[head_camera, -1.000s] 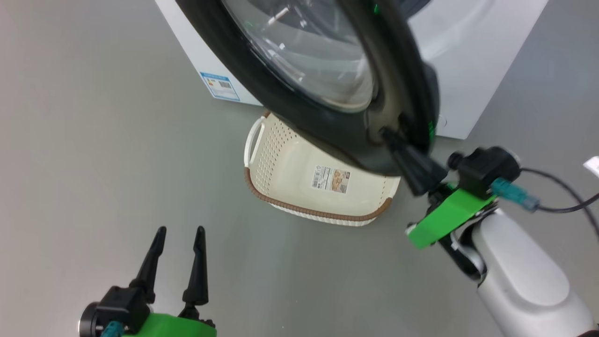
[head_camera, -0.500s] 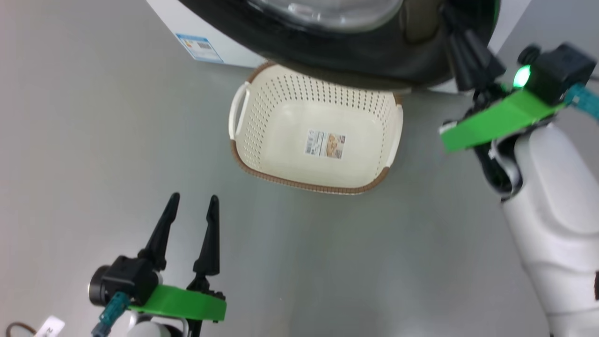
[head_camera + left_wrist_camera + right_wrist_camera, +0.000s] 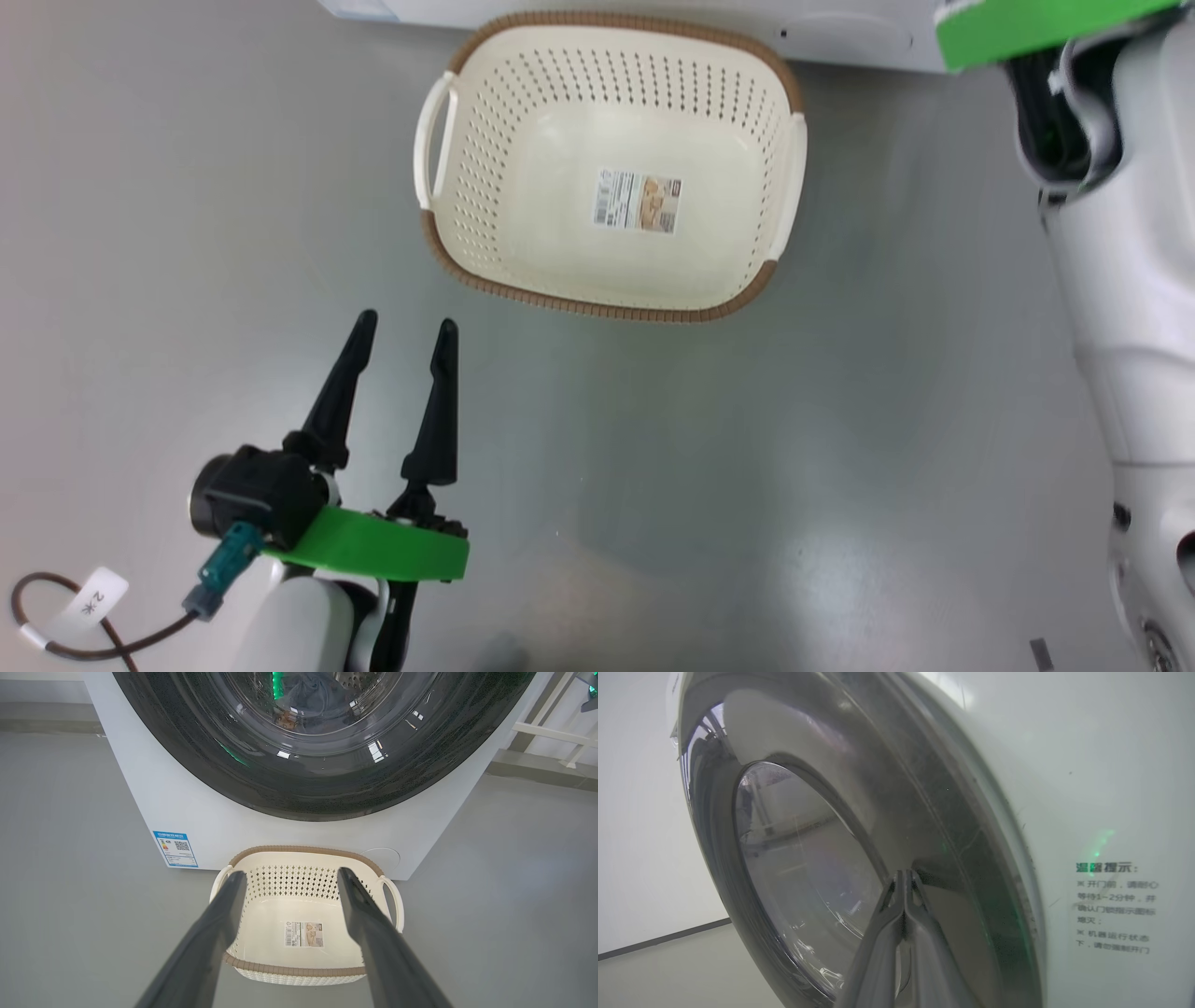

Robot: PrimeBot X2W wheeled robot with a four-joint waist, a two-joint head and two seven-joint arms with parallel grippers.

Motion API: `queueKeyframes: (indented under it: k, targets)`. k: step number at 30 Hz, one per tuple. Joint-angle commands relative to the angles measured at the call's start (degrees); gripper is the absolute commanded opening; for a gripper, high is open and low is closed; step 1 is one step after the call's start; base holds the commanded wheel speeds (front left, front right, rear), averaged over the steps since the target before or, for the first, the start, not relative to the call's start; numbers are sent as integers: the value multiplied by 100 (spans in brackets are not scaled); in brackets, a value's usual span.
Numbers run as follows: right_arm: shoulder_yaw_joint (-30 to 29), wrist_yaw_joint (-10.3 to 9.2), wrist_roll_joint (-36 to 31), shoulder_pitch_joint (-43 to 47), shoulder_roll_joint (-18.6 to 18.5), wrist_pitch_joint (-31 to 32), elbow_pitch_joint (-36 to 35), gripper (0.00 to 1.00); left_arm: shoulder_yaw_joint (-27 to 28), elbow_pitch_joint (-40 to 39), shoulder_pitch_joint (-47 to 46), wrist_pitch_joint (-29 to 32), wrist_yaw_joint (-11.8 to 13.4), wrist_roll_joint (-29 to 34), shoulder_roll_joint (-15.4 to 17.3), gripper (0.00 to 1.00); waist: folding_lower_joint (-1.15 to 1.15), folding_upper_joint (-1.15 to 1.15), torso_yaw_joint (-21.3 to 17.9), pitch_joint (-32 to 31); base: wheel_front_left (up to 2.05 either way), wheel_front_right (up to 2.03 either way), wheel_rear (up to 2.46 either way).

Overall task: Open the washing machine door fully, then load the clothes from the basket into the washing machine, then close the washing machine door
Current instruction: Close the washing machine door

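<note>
At 12 o'clock in head view: basket point(image 3: 597, 309), empty, on the floor. Washing machine door point(image 3: 322, 791) looks near flush; rigid, heavy, glossy, likely slippery, so work the rim recess where the right gripper point(image 3: 903, 877) sits, fingers pressed together. Left gripper point(image 3: 408, 323) at 7 o'clock, fingers spread, idle. A second ago the door overhung the basket; head camera has since tilted down.

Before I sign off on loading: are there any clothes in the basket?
No, the basket holds nothing but the label stuck to its bottom.
</note>
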Motion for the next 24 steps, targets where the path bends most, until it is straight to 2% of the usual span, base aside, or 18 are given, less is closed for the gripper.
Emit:
queueKeyframes:
  k: [1,7,18,24]
  targets:
    - [63,1,-9,-259,164,-26,-66,0,127,-126,-97,-47,-34,-92,111,100,0,0,-17,271,0,0,0]
    - [93,1,-10,-648,187,-26,29,0,74,-123,-189,-47,-41,-149,111,100,0,0,-13,404,0,0,0]
    - [-23,1,19,-779,218,-26,48,0,157,-116,-261,-47,-56,-144,111,100,0,0,-67,412,0,0,0]
    - [426,1,109,-419,202,-26,-137,0,239,-85,-209,-47,-69,-136,111,100,0,0,-169,214,0,0,0]
